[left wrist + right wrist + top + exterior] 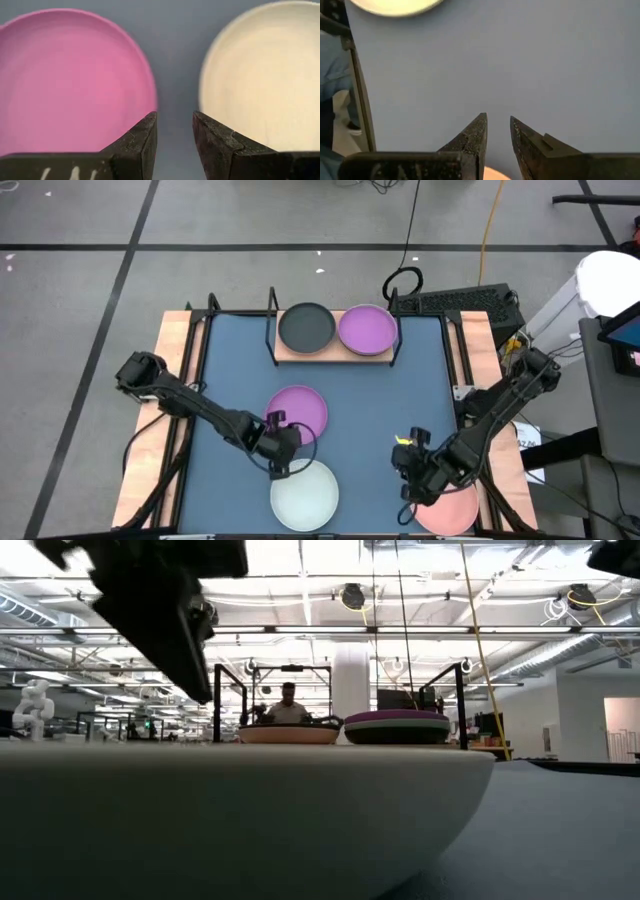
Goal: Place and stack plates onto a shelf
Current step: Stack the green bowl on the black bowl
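- The blue table (420, 380) carries everything, my two arms reaching in from its sides.
- The shelf (335, 352) stands at the far edge, holding a black plate (306, 327) and a purple plate (367, 329) side by side.
- A purple plate (305, 408) and a white plate (304, 496) lie near me — my left gripper (280, 452) hovers between them, jaws narrowly apart, empty.
- My right gripper (412, 470) hangs beside the pink plate (452, 510), jaws narrowly apart — empty.
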Motion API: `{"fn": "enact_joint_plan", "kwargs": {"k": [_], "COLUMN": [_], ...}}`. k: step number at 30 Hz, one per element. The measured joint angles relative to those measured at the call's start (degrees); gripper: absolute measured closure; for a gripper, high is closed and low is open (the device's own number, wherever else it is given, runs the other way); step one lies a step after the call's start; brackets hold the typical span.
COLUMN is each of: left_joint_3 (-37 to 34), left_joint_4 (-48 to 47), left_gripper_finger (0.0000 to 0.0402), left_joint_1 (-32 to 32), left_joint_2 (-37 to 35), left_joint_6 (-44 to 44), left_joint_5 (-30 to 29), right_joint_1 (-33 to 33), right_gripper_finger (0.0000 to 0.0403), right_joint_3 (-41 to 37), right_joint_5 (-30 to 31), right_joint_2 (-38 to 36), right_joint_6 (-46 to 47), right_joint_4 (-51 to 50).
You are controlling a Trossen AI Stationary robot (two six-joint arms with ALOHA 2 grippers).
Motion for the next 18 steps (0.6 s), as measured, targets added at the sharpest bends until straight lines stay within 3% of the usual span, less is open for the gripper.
{"fn": "enact_joint_plan", "kwargs": {"k": [12, 18], "left_joint_3": [0.0, 0.0], "left_joint_4": [0.4, 0.44], "left_gripper_finger": [0.027, 0.027], "left_joint_1": [-2.75, -1.87], "left_joint_2": [0.0, 0.0], "left_joint_6": [3.93, 5.31], "left_joint_5": [0.02, -0.02], "right_joint_1": [1.5, 1.79], "right_gripper_finger": [0.0332, 0.0332], "right_joint_3": [-0.46, -8.18], "right_joint_5": [-2.52, -6.0], "right_joint_2": [2.14, 2.13], "right_joint_6": [-3.83, -1.3], "right_joint_4": [-4.94, -2.6]}}
